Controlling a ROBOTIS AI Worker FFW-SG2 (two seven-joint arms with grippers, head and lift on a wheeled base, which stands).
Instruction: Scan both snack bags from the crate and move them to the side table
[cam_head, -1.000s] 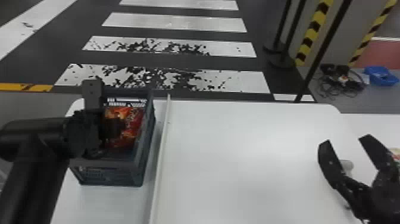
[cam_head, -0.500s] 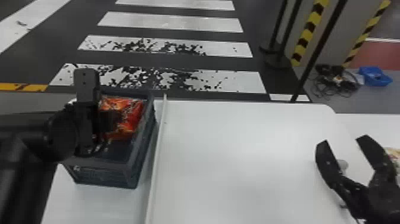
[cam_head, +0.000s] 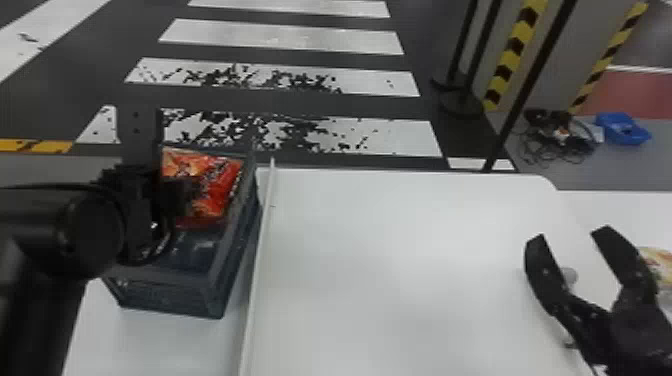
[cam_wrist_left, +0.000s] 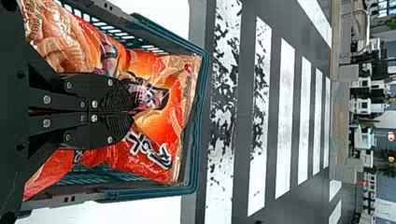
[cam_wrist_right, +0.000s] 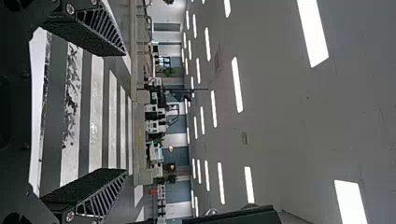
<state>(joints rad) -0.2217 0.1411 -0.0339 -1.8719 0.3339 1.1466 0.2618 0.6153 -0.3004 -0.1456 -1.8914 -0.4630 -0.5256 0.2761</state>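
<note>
Two grippers (cam_head: 570, 237), one crate (cam_head: 162, 299), one blue tray (cam_head: 620, 131), two black-yellow strips (cam_head: 515, 47); snack bags (cam_wrist_left: 163, 126), count unclear.

Snack bag (cam_head: 220, 185) in crate (cam_head: 167, 296), crate on table (cam_head: 400, 260), left side

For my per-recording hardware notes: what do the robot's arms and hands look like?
The left arm is black, with a rounded joint housing. Both the left hand and the right hand are black with bright screw heads; the left's fingertips are finely ridged, while the right's fingers have slanted ribs along their sides.
</note>
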